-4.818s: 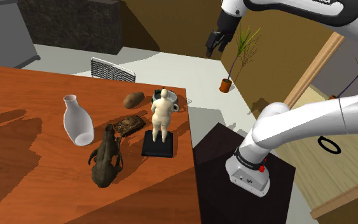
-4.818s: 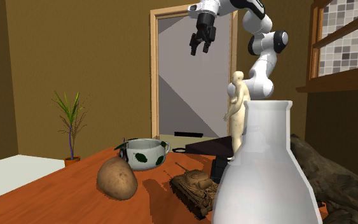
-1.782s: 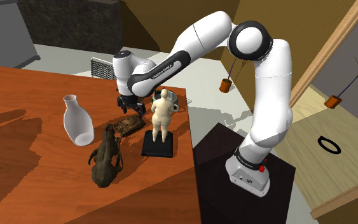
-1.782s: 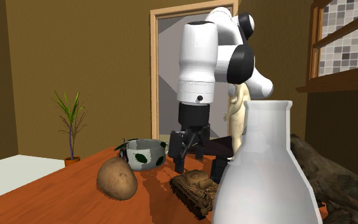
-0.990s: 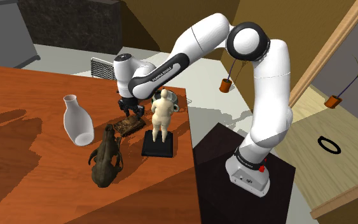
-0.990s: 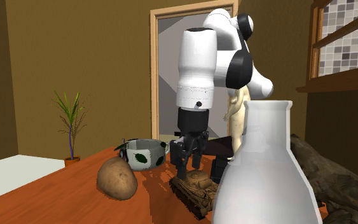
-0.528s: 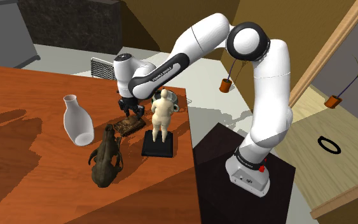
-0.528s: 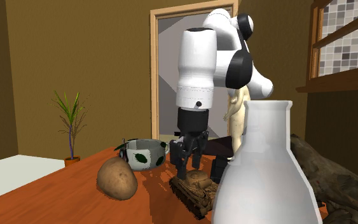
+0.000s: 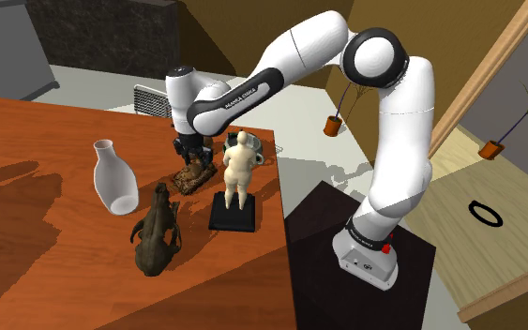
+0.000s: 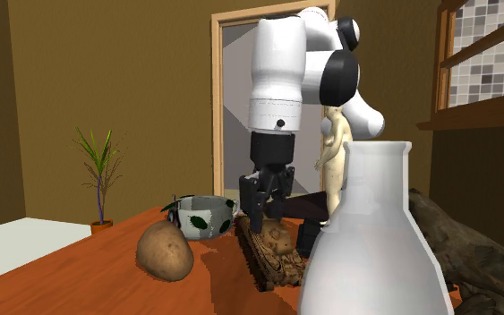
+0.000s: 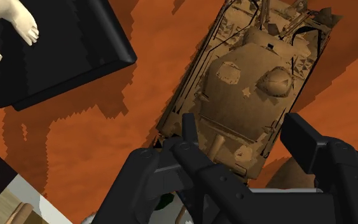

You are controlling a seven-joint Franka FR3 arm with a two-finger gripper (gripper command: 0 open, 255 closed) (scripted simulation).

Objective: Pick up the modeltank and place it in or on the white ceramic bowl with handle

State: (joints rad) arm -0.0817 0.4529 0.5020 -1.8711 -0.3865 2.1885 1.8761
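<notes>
A brown camouflage model tank (image 9: 193, 177) hangs tilted just above the wooden table, with my black gripper (image 9: 191, 161) shut on it from above. In the second exterior view the tank (image 10: 273, 254) slants with one end raised, under the gripper (image 10: 264, 225). The wrist view has the tank (image 11: 247, 89) clasped across its hull by the gripper (image 11: 247, 137). The white bowl (image 10: 200, 217) with dark green spots and a handle stands on the table behind the tank. From the shoulder view the bowl (image 9: 260, 147) is partly hidden behind a pale figurine.
A pale figurine (image 9: 237, 167) on a black base (image 9: 233, 215) stands close beside the tank. A white vase (image 9: 114, 178), a dark dinosaur figure (image 9: 157, 232) and a potato (image 10: 165, 251) share the table (image 9: 37, 131). The table's edge runs just past the figurine's base.
The gripper closed on the tank over the last seconds and has now risen a little. The tank has left the table and tipped to a slant.
</notes>
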